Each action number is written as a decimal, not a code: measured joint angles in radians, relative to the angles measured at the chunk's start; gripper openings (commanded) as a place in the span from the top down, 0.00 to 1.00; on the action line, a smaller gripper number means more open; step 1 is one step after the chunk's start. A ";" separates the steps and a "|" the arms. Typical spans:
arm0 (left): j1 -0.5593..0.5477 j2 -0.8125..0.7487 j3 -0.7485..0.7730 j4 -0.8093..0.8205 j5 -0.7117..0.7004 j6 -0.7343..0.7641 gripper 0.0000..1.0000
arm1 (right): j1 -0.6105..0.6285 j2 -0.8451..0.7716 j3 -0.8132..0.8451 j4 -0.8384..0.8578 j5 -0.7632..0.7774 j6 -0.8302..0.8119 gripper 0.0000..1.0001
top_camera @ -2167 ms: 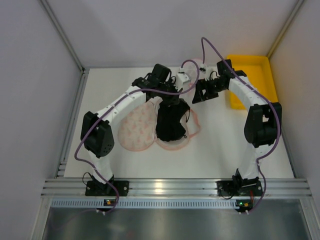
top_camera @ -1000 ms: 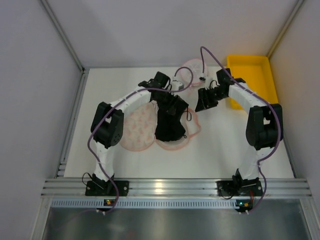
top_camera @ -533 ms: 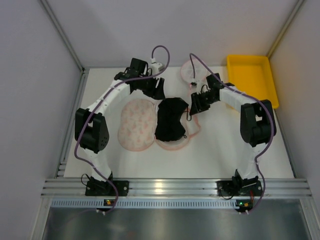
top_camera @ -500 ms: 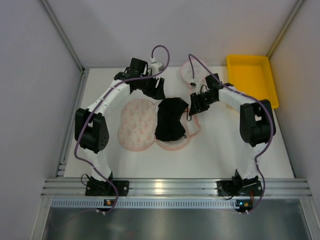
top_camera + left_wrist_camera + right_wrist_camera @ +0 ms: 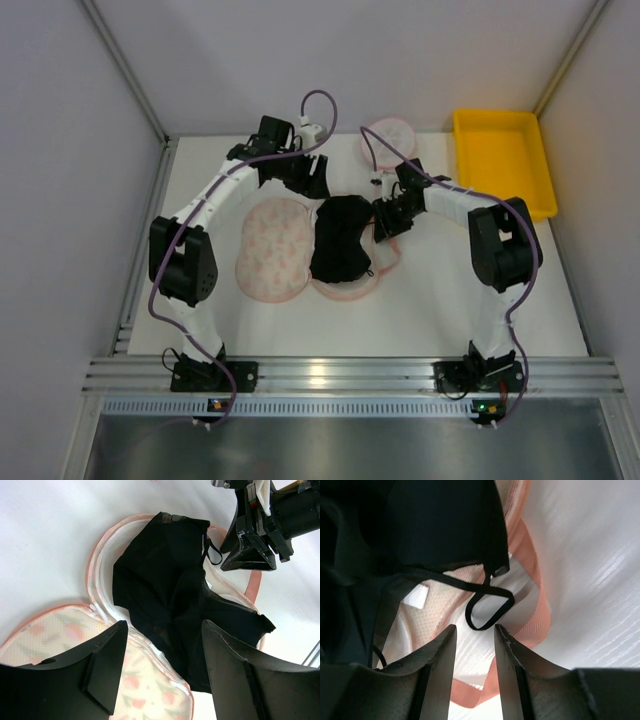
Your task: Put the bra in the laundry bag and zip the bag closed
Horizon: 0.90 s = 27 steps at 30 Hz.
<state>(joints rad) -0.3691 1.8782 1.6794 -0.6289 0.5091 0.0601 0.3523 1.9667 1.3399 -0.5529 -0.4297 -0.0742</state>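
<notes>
Black fabric: the bra point(image 5: 340, 238), lying on the right half of the laundry bag point(image 5: 270, 250), mid-desk point(image 5: 450, 290). The bag is spread open and unzipped.

Change noted: the left claw point(image 5: 164, 630) has let go and drawn back slightly to the left, fingers wide apart and empty. The right claw point(image 5: 475, 628) has come down to the desk.

Reading: placing looks nearly done; tucking in, folding over and zipping remain.

Position: the bra's far right edge lies just left of the right claw. Its fingers stand narrowly apart, clamped on nothing. A strap point(image 5: 445, 578) loops over the pink trim just beyond the tips.
</notes>
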 measured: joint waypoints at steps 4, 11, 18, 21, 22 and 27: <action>0.002 0.000 0.000 0.000 0.000 0.000 0.33 | 0.003 0.006 0.000 0.015 0.021 0.008 0.69; 0.005 -0.001 -0.006 0.000 0.000 0.001 0.33 | 0.005 0.013 0.003 0.026 0.040 0.010 1.00; 0.030 -0.021 -0.039 0.000 0.000 0.000 0.33 | 0.006 -0.010 0.008 0.001 0.018 -0.010 1.00; 0.050 -0.039 -0.064 0.000 0.000 -0.003 0.33 | 0.006 -0.079 0.011 -0.012 -0.020 -0.018 1.00; 0.059 -0.045 -0.072 0.000 0.000 -0.004 0.33 | 0.006 -0.100 0.017 -0.017 -0.036 -0.019 1.00; 0.093 -0.061 -0.090 0.000 0.000 -0.006 0.33 | 0.009 -0.165 0.109 -0.014 -0.142 -0.019 1.00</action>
<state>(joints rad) -0.2764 1.8175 1.5890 -0.6285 0.5087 0.0536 0.3611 1.8019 1.4494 -0.5667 -0.5716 -0.0933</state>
